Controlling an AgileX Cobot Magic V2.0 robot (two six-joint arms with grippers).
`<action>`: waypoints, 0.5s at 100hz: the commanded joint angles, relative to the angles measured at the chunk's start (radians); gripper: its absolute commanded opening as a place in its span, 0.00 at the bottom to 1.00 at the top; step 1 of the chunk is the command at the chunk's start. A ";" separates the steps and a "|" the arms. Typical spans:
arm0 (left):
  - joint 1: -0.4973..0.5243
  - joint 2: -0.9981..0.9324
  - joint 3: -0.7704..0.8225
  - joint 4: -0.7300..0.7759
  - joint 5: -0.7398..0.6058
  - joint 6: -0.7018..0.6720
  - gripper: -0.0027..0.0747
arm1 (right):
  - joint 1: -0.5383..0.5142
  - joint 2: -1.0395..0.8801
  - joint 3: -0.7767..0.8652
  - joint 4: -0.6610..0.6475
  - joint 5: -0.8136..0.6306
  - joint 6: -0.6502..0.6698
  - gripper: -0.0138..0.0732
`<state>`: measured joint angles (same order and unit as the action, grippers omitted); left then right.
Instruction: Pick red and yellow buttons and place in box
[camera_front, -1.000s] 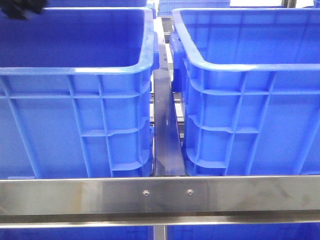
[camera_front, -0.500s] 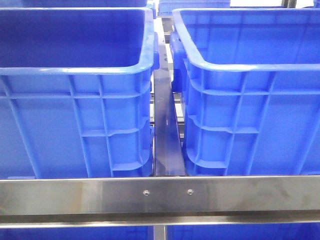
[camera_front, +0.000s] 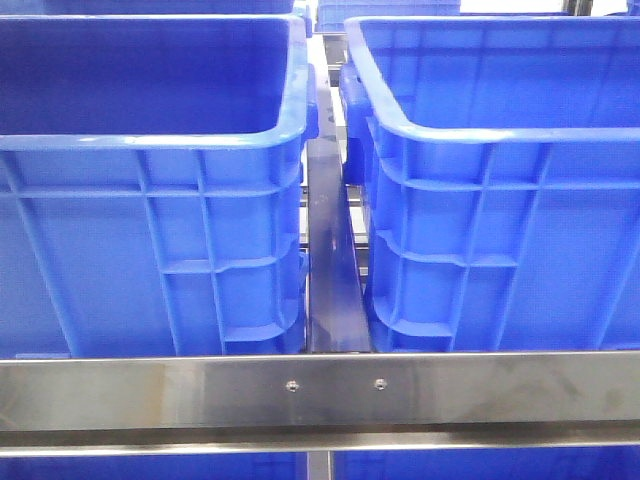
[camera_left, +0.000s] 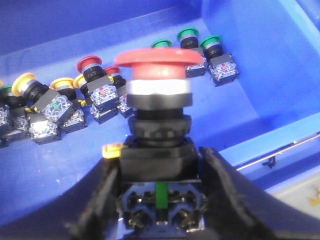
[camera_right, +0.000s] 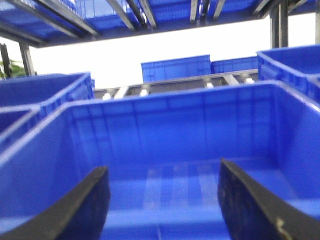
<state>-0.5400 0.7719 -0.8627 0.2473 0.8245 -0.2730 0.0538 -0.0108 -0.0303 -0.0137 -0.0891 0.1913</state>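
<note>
In the left wrist view my left gripper (camera_left: 159, 200) is shut on a red mushroom-head button (camera_left: 159, 62) with a black body, held above the floor of a blue bin (camera_left: 260, 90). Below it lie several loose buttons: two red ones (camera_left: 89, 64), yellow ones (camera_left: 25, 82) and green ones (camera_left: 188, 34). In the right wrist view my right gripper (camera_right: 162, 200) is open and empty, over an empty blue bin (camera_right: 170, 125). Neither gripper shows in the front view.
The front view shows two large blue bins, the left (camera_front: 150, 130) and the right (camera_front: 500, 130), with a metal rail (camera_front: 335, 260) between them and a steel bar (camera_front: 320, 390) across the front. More blue bins (camera_right: 175, 67) stand on racks behind.
A dark part of the left arm at the top left of the front view one second ago has gone out of view. The bins have not moved.
</note>
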 joint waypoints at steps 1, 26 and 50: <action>-0.007 -0.006 -0.028 0.008 -0.058 0.005 0.01 | -0.002 -0.019 -0.103 0.000 -0.033 0.014 0.76; -0.007 -0.006 -0.028 0.008 -0.058 0.006 0.01 | 0.001 0.116 -0.392 0.141 0.357 0.017 0.76; -0.007 -0.006 -0.028 -0.008 -0.058 0.041 0.01 | 0.012 0.388 -0.593 0.559 0.632 -0.248 0.76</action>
<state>-0.5400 0.7719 -0.8627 0.2451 0.8261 -0.2553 0.0555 0.2745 -0.5389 0.3466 0.5224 0.1055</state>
